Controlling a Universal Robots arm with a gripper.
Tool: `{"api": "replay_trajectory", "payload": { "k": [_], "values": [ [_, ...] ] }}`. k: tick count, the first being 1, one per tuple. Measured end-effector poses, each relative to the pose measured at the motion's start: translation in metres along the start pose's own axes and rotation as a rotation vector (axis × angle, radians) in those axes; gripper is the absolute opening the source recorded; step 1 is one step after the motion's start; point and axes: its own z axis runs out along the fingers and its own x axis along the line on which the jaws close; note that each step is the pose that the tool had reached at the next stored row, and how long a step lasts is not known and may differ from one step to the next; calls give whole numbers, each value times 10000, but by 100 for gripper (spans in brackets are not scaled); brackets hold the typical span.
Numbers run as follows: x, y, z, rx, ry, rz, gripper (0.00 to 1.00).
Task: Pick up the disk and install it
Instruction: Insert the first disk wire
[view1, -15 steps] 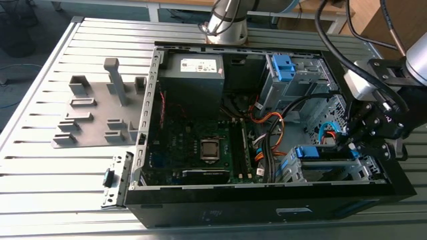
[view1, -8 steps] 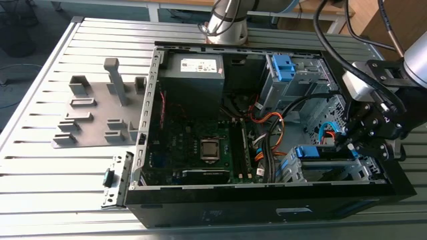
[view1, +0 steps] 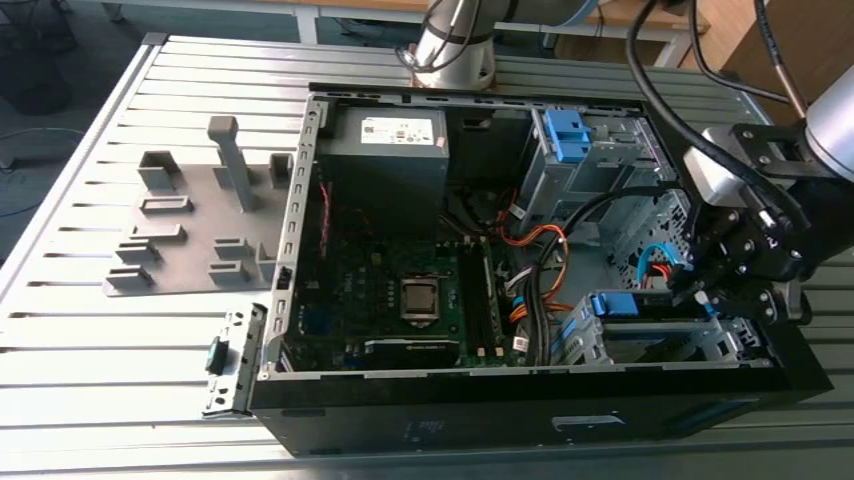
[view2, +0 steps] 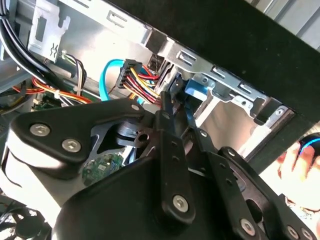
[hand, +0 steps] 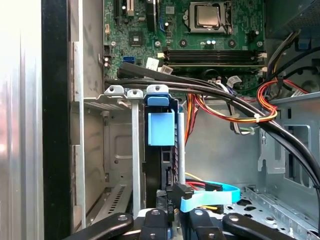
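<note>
The disk (hand: 161, 127) stands on edge in a slot of the metal drive cage (hand: 116, 150), its bright blue bracket (view1: 614, 303) at the top of the cage near the case's front corner on the exterior view's right. My gripper (view1: 701, 295) reaches into the case from that right side, at the disk's rear end. In the second wrist view the gripper (view2: 175, 92) points at the blue bracket (view2: 196, 90), its fingers drawn close on the disk's dark edge. A black connector with a light blue cable (hand: 210, 196) lies just beside the gripper (hand: 175, 220).
The open computer case (view1: 534, 420) lies on a slatted metal table (view1: 120, 350). Inside are the motherboard (view1: 400, 290), a grey power supply (view1: 387, 150), a second cage with a blue latch (view1: 566, 135) and bundles of cables (hand: 250, 112). A grey fixture plate (view1: 187, 230) sits on the exterior view's left.
</note>
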Motion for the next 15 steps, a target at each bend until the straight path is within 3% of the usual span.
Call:
{"api": "replay_trajectory", "payload": {
  "k": [2, 9, 15],
  "values": [
    [-2, 1, -43, 0, -6, 0, 23],
    [-13, 6, -303, -1, -23, 0, 23],
    [-16, 7, -382, -1, -23, 0, 11]
  ]
}}
